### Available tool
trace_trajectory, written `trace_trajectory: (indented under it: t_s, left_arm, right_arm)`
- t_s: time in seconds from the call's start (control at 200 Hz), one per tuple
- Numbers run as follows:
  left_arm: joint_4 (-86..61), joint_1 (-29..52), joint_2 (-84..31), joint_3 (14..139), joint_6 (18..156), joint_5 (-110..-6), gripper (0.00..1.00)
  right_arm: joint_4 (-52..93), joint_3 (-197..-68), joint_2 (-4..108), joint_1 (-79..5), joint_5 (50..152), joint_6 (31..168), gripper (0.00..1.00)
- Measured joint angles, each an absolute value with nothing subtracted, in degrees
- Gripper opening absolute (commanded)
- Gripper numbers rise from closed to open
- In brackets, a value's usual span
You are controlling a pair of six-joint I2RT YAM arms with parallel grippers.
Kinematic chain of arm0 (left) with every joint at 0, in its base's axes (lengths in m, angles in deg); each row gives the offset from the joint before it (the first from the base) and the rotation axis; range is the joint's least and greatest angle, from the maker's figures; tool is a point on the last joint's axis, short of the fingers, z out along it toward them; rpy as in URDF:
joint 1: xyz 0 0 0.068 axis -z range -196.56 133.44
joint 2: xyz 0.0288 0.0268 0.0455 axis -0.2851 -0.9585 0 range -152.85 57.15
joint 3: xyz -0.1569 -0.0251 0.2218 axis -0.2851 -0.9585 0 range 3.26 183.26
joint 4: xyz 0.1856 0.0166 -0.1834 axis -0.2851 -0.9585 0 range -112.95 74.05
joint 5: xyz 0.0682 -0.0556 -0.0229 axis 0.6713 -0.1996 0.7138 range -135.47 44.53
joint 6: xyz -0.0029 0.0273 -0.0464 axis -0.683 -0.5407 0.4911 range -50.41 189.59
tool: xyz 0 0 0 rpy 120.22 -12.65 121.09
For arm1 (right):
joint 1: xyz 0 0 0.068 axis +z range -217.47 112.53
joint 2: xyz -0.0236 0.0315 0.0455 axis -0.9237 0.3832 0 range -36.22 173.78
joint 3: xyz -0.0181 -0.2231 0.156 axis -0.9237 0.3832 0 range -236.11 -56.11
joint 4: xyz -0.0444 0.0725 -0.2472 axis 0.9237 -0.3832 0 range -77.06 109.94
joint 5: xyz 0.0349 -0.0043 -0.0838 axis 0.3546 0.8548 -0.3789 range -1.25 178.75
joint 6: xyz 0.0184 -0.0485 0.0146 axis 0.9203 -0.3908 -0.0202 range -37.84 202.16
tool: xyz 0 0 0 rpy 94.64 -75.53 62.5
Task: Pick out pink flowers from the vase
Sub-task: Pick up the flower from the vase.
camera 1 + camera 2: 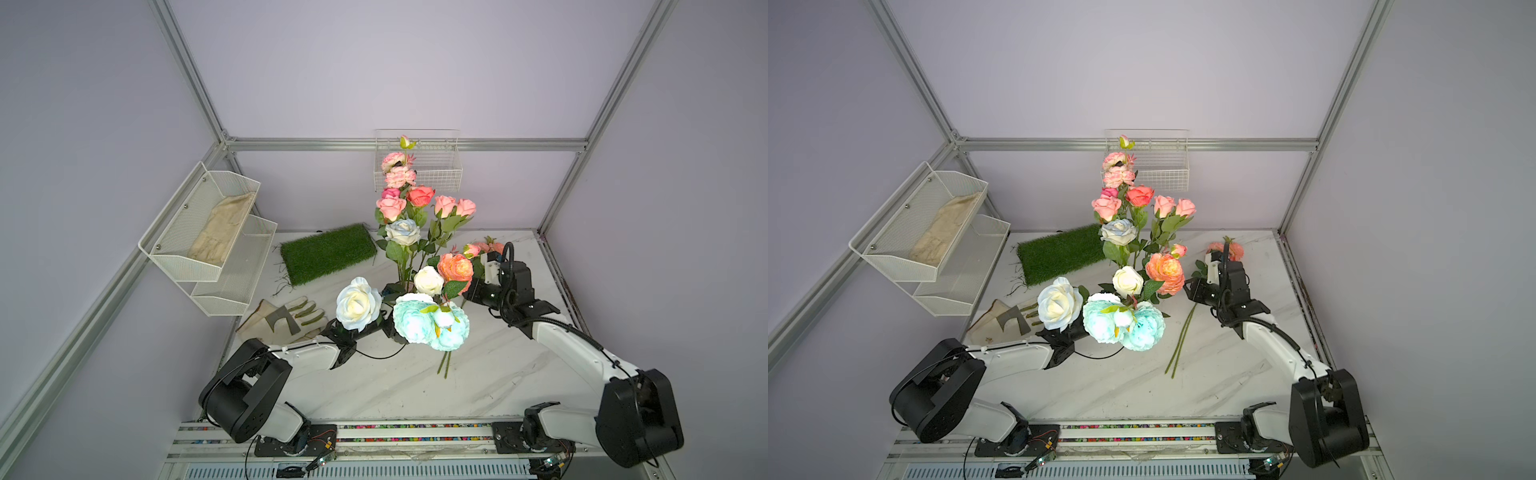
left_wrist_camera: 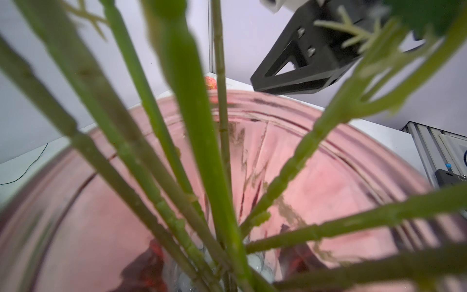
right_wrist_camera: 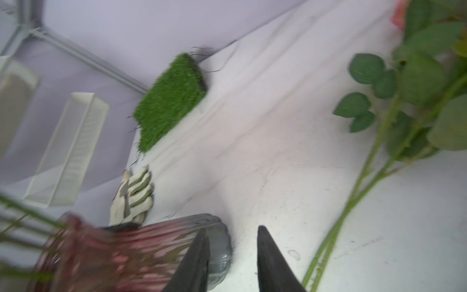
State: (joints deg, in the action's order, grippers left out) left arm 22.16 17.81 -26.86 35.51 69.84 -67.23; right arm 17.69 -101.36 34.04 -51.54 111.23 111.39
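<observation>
1. The right gripper (image 3: pixel 233 228) has its two black fingers parted with nothing between them. It sits high beside the small smoky-pink ribbed glass vase (image 3: pixel 126 252), at about three o'clock of it in both top views (twelve toward the back wall).
2. The left gripper, at the end of the white left arm (image 1: pixel 307 353) reaching in from seven o'clock, is buried under blooms. I read it as closed, but I cannot tell whether it clamps the vase.
3. The pink flowers (image 1: pixel 419 197), fabric roses and ruffled blooms on long green stems, mostly stand in the vase and fan toward twelve. Two pink stems (image 1: pixel 1179 340) lie on the white marbled table (image 1: pixel 478 395) from two to five o'clock.
4. The flowers look light, with stiff, knobbly stems and soft, crushable petals. The best hold is on bare stem above the rim, below the leaves. The stems cross in the neck, so pulling one may drag its neighbours. The glass could tip or crack.
5. In the way are the large aqua ruffled blooms (image 1: pixel 415 324) and a cream rose (image 1: pixel 357 305), overhanging from six to eight o'clock.
6. Farther out are a green turf mat (image 1: pixel 328 257) at ten, a pale work glove (image 1: pixel 286 320) at eight, a white mesh shelf (image 1: pixel 237 286) at nine and a white wire basket (image 1: pixel 440 166) at twelve.
</observation>
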Motion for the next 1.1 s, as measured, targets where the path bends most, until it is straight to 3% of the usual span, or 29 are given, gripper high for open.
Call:
trace_trajectory:
  t_s: [0.295,0.89,0.975,1.1]
  left_arm:
    - [23.31,17.57,-27.60,35.51,69.95,-68.08,0.00]
    - [24.14,17.28,-28.17,35.58,70.04,-69.20,0.00]
    - [24.28,17.24,-28.26,35.58,70.17,-69.35,0.00]
    - [24.52,17.20,-28.46,35.64,70.41,-69.48,0.00]
  right_arm:
    - [21.48,-99.79,27.96,-39.89,117.02,107.41,0.37]
    - [17.00,-105.58,29.75,-32.99,115.29,102.74,0.38]
    - [18.50,-106.68,31.57,-32.68,114.68,102.89,0.33]
    - [20.62,-108.07,34.48,-32.38,113.22,102.89,0.13]
